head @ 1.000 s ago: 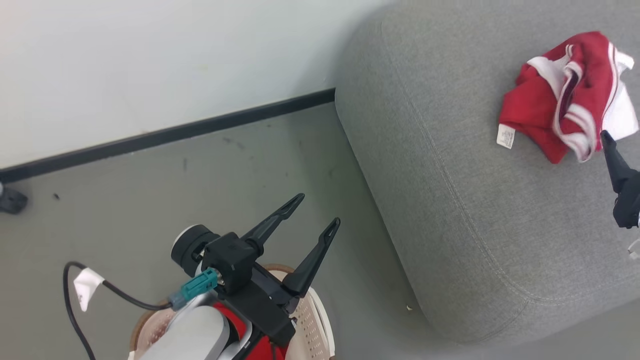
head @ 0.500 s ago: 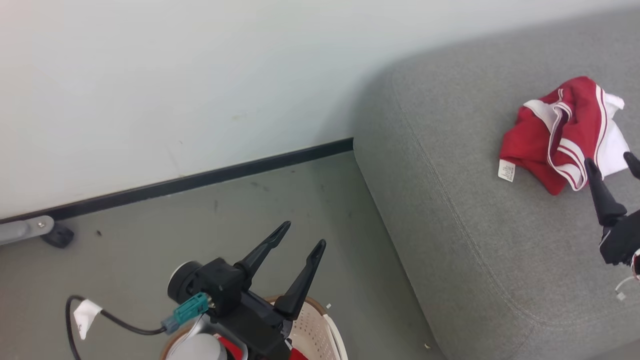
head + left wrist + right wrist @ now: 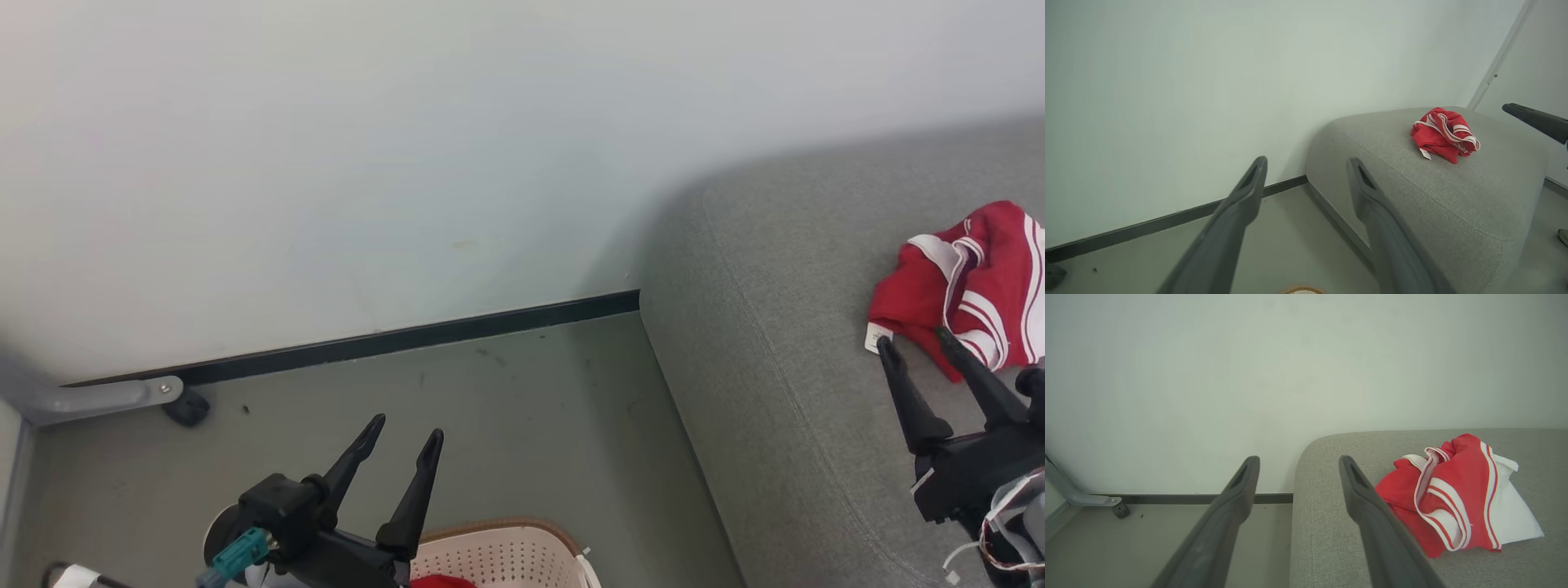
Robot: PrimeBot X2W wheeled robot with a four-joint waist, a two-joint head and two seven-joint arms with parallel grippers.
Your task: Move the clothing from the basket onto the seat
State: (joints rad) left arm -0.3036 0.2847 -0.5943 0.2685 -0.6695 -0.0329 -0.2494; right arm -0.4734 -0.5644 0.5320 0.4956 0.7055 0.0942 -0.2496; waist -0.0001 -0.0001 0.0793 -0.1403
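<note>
Upward went the camera's aim since a second ago. One red garment (image 3: pixel 988 278) lies on the seat (image 3: pixel 775 392); a red scrap (image 3: pixel 441 581), probably cloth, shows in the basket (image 3: pixel 506 559) beside the seat. Right gripper (image 3: pixel 911 336) and left gripper (image 3: pixel 406 425) gape empty: next, reach into the basket.

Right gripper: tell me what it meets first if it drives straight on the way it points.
Probably the wall: the open right gripper aims over the seat corner, and the red clothing lies close beside that line and might get brushed. Depth is unclear.
</note>
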